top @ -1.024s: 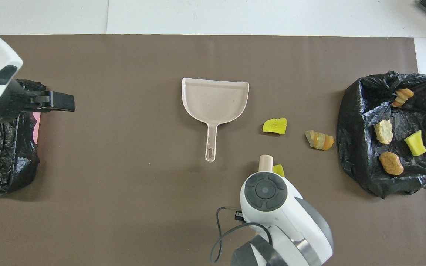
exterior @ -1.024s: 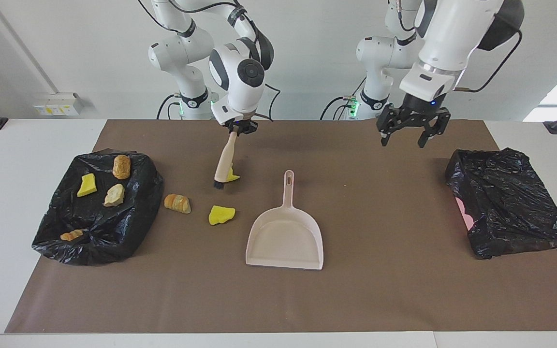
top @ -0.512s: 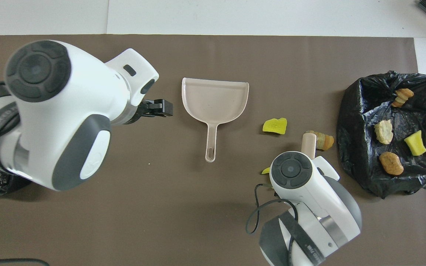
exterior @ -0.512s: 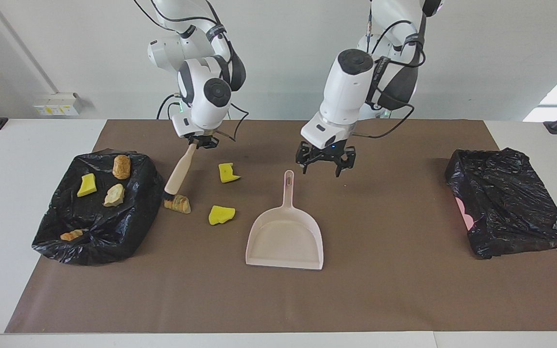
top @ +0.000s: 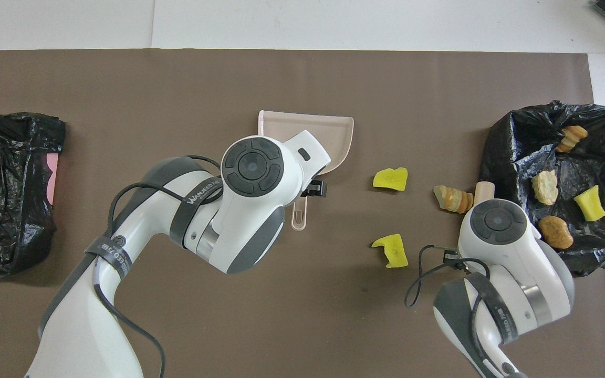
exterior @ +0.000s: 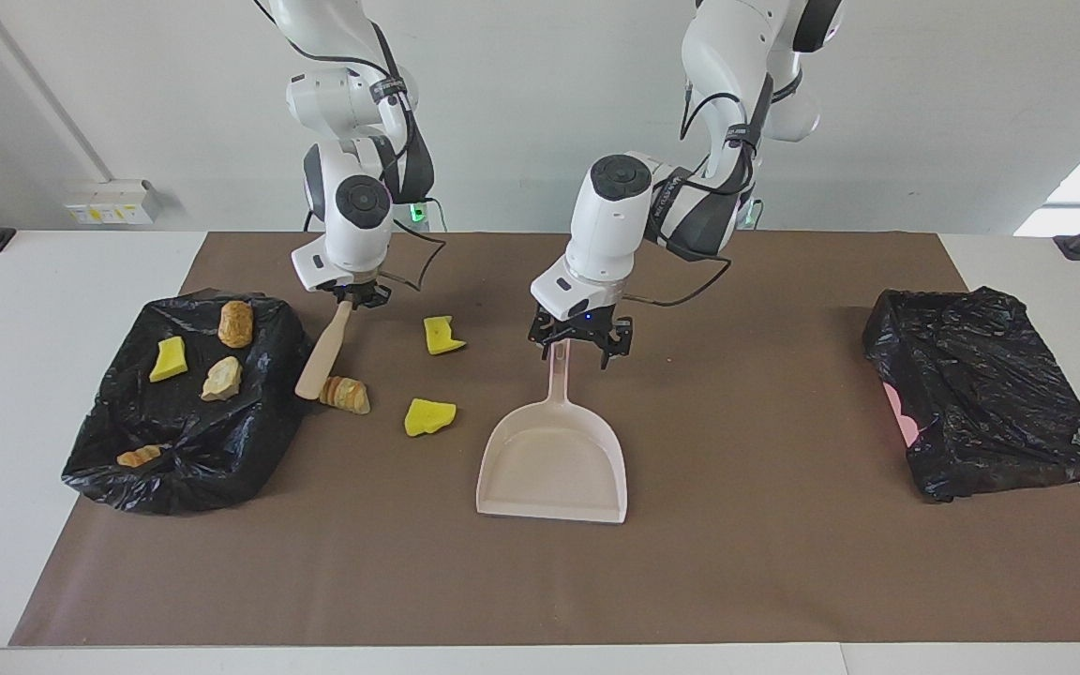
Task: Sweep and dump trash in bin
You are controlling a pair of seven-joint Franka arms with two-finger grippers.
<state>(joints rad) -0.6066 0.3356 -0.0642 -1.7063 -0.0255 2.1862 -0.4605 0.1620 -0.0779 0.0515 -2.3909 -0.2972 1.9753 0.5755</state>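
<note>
Left hand [exterior: 580,349] has swung in from the bin side, now released astride the dustpan [exterior: 554,458] handle. Right hand [exterior: 350,302], clenched on the brush [exterior: 322,355], has moved its head beside the bread lump [exterior: 345,394]. Four scraps on the black bag [exterior: 188,412], three loose on the surface [exterior: 737,562]. Sweep can start once I grip the pan

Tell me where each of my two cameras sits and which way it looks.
Facing view: high across the table, looking at the robots; both arms are cut off by the top edge, the left tool over the dustpan handle, the right tool holding the brush.
Overhead view: above the robots' end, looking steeply down; both arms enter from the bottom edge and hide their tools.
Shared: the dustpan, three loose trash scraps and both black bags, half a turn apart.
</note>
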